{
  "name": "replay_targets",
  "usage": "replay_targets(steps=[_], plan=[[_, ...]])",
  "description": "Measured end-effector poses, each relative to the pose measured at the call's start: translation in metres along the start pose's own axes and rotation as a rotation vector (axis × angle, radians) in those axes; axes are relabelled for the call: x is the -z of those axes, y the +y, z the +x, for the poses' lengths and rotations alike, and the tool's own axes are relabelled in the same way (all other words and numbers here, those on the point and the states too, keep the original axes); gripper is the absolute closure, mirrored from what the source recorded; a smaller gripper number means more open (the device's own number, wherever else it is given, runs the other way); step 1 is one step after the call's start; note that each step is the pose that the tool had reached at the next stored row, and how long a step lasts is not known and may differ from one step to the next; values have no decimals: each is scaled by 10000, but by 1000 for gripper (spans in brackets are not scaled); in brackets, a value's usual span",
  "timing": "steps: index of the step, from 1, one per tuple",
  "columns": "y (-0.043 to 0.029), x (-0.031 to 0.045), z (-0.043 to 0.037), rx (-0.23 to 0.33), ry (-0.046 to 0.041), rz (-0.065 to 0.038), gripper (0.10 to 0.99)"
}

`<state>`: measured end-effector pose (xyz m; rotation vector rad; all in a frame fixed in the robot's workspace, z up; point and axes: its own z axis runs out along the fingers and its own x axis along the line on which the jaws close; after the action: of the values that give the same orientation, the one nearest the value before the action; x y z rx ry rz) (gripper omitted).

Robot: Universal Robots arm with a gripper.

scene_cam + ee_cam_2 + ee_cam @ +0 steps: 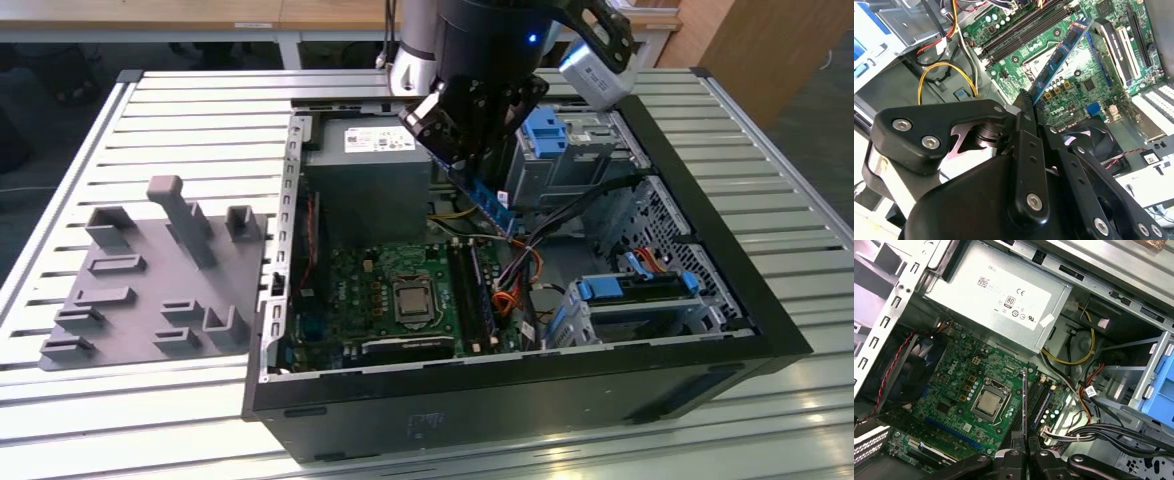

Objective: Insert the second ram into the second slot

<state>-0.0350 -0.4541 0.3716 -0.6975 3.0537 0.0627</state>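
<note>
The second ram [491,205] is a thin blue stick. My gripper [467,165] is shut on its upper end and holds it tilted above the motherboard inside the open computer case. The second wrist view shows the ram [1059,55] running from my black fingers [1026,120] out over the green board. Its far end hangs near the black memory slots [1014,37] and is apart from them. In the first wrist view the ram [1025,400] is seen edge-on, rising from my gripper [1025,450] beside the slots [1043,400]. In the exterior view the slots [470,290] lie below and in front of the stick.
A grey power supply [367,165] sits at the back of the case [534,400]. Light-blue drive clips [547,130] and a drive cage [634,295] stand at the exterior view's right. Loose cables [521,265] cross beside the slots. A grey fixture plate [147,270] lies outside the case.
</note>
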Motion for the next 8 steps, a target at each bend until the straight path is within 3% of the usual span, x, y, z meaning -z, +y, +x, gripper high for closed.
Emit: replay_targets(steps=[8], plan=[[0, 0, 0, -386, -14, 7, 949]])
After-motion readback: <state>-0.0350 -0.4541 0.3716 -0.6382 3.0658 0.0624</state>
